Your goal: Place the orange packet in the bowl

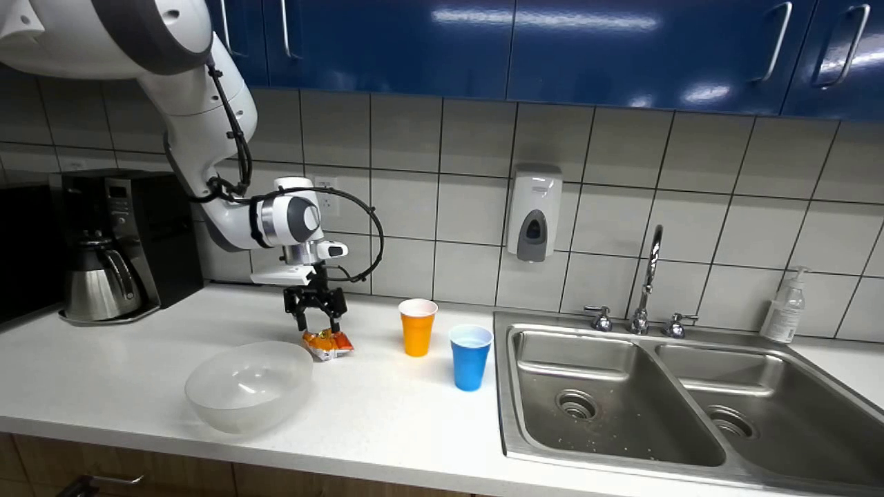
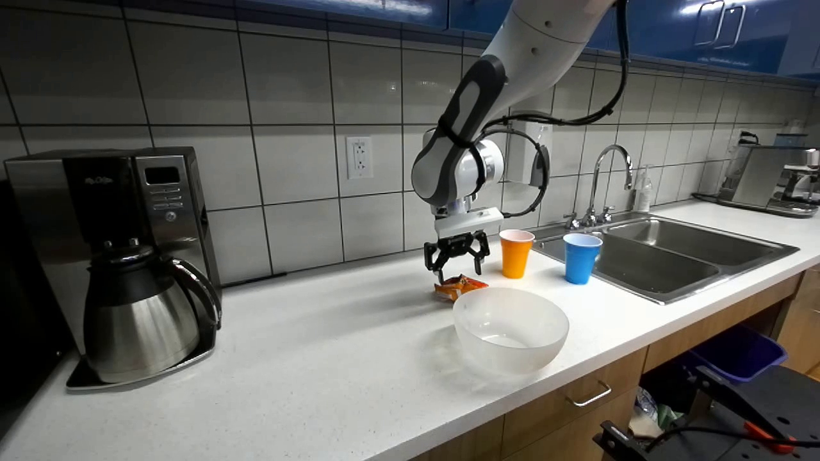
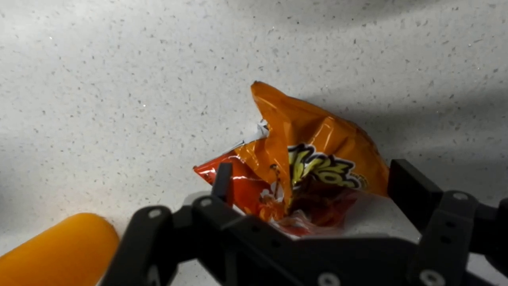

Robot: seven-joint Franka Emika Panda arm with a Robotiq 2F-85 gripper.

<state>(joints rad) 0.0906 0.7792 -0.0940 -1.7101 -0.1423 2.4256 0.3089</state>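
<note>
Orange packet (image 1: 328, 344) on the counter (image 1: 387, 421), directly beneath your gripper (image 2: 459, 276); fingers (image 3: 414, 194) spread to either side, nothing grasped, though you can't tell whether they touch it. Wrist view alone gives you the lettering (image 3: 323, 169) clearly; the bowl (image 1: 242, 420), on the packet's near side, shows only in the exterior views. Long axis roughly left–right, red corner (image 1: 343, 341) pointing right

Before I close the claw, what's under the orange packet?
The wrist view shows speckled countertop around the orange packet, which appears to rest on it. The packet itself covers what lies directly beneath, and the claw hides part of the packet's edge.
</note>
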